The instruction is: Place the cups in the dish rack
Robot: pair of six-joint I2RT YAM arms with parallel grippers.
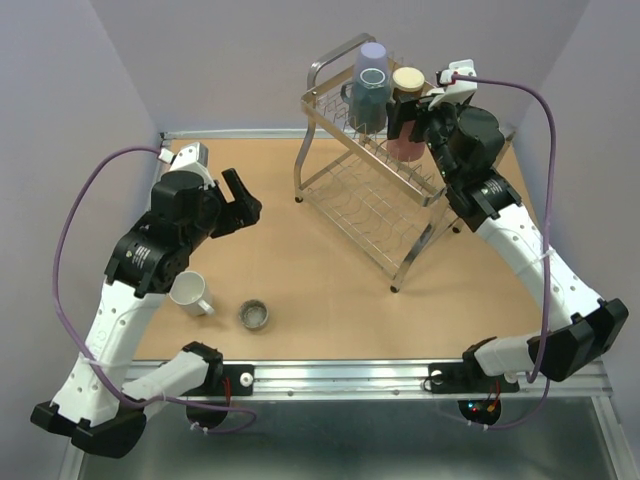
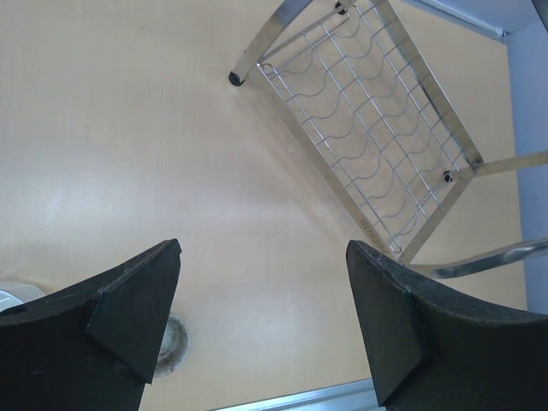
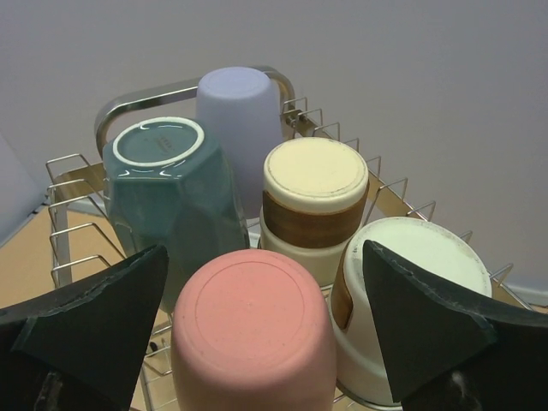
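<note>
Hidden: second cream-and-brown cup (image 3: 411, 291) shows only in right wrist view; metal cup (image 2: 174, 341) half behind left hand (image 2: 264, 248) | Room: left hand spread, empty, over bare surface (image 1: 330, 290) | Right hand (image 3: 265, 257) spread astride pink cup (image 3: 253, 342) on dish rack (image 1: 370, 205) upper tier | White mug (image 1: 190, 293) on surface

Rack (image 1: 372, 205) holds perhaps five upturned cups (image 3: 253, 334); two outside.
</note>
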